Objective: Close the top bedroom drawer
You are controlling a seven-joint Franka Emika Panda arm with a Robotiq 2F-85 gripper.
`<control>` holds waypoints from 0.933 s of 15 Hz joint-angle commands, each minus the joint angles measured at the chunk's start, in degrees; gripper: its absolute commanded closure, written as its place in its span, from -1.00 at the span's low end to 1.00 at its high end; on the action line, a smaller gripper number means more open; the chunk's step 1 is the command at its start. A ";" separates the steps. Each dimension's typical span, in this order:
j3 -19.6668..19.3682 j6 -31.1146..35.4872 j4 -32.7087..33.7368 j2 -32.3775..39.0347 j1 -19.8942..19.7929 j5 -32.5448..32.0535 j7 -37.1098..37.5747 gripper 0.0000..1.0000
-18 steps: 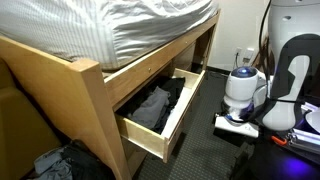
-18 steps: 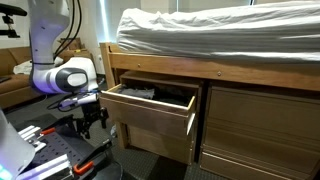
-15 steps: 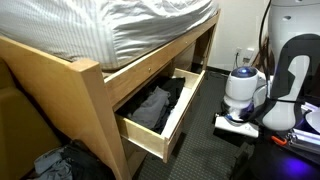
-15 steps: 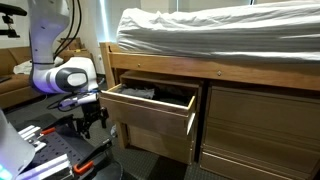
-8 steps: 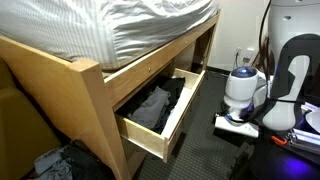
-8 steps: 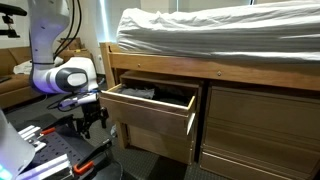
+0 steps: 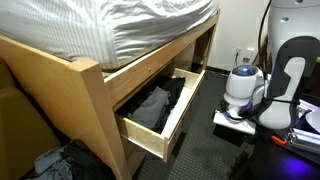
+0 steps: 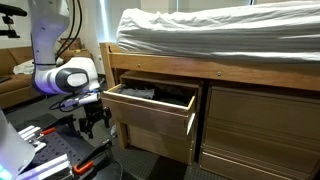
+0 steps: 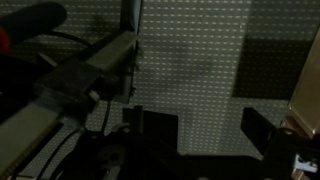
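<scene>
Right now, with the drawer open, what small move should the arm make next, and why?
Probably bring the gripper sideways toward the flat front of the top bedroom drawer. The drawer stands pulled far out, and the gripper hangs beside it, apart from the wood, so it cannot push yet.

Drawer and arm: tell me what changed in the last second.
The gripper edged slightly toward the drawer, open and holding nothing. The drawer stayed pulled out with dark clothes inside; the bedding did not move.
</scene>
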 commanded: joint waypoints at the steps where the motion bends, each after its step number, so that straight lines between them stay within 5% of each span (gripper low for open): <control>1: -14.10 1.51 -5.23 -3.25 13.78 4.14 -4.74 -1.00; 4: -27.09 3.89 -9.17 -2.42 26.14 7.28 -10.59 -1.00; 6: -31.59 5.68 -6.85 2.66 33.56 12.47 -10.91 -1.00; 7: -27.64 3.97 -7.39 -0.77 27.04 11.33 -12.12 -1.00; 11: -30.70 4.46 -6.43 2.00 33.44 13.76 -11.91 -1.00; 12: -26.29 9.40 -6.50 -3.66 25.16 10.81 -13.33 -1.00; 13: -24.37 7.02 2.36 0.01 21.52 9.47 -13.36 -1.00; 14: -22.87 8.99 3.98 0.47 19.15 5.58 -10.56 -1.00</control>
